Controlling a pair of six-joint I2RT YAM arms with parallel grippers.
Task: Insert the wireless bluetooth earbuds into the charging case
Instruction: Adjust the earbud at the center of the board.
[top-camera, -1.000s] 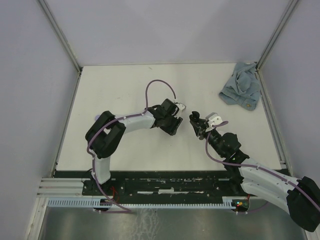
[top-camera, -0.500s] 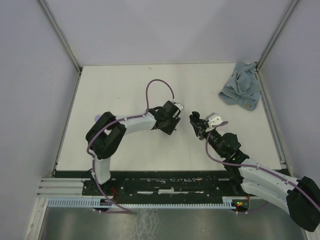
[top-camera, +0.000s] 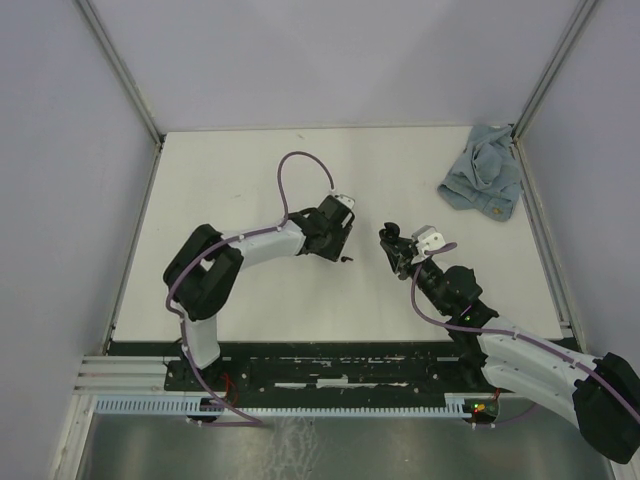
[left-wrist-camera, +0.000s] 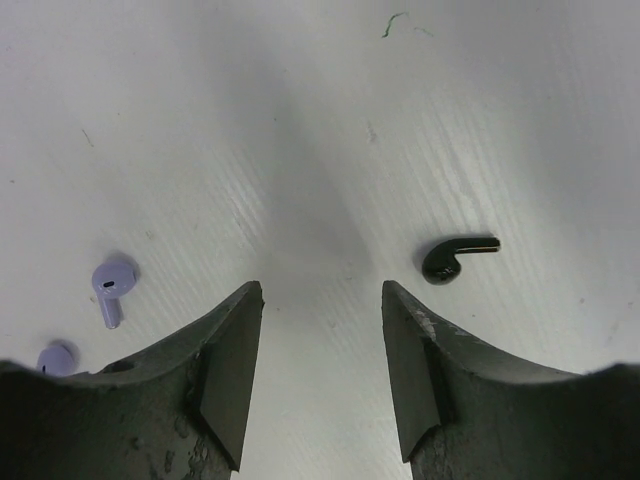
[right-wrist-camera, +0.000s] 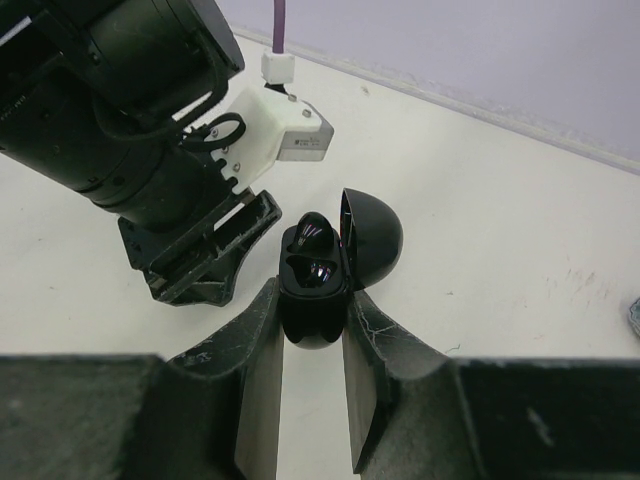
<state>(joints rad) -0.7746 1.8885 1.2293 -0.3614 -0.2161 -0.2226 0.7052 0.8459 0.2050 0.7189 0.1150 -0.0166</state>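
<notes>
- So far, your right gripper (right-wrist-camera: 312, 325) clamps the open charging case (right-wrist-camera: 318, 275)
- Your left gripper (left-wrist-camera: 322, 300) gapes empty; black earbud (left-wrist-camera: 455, 258) at two o'clock, lilac earbud (left-wrist-camera: 112, 285) at nine, not yet inserted

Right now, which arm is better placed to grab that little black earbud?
Left. Its open left gripper hovers over the table with the black earbud lying just beside it; the right gripper is shut on the open charging case.

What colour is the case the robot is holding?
The case is black, clearest in the right wrist view.
</notes>
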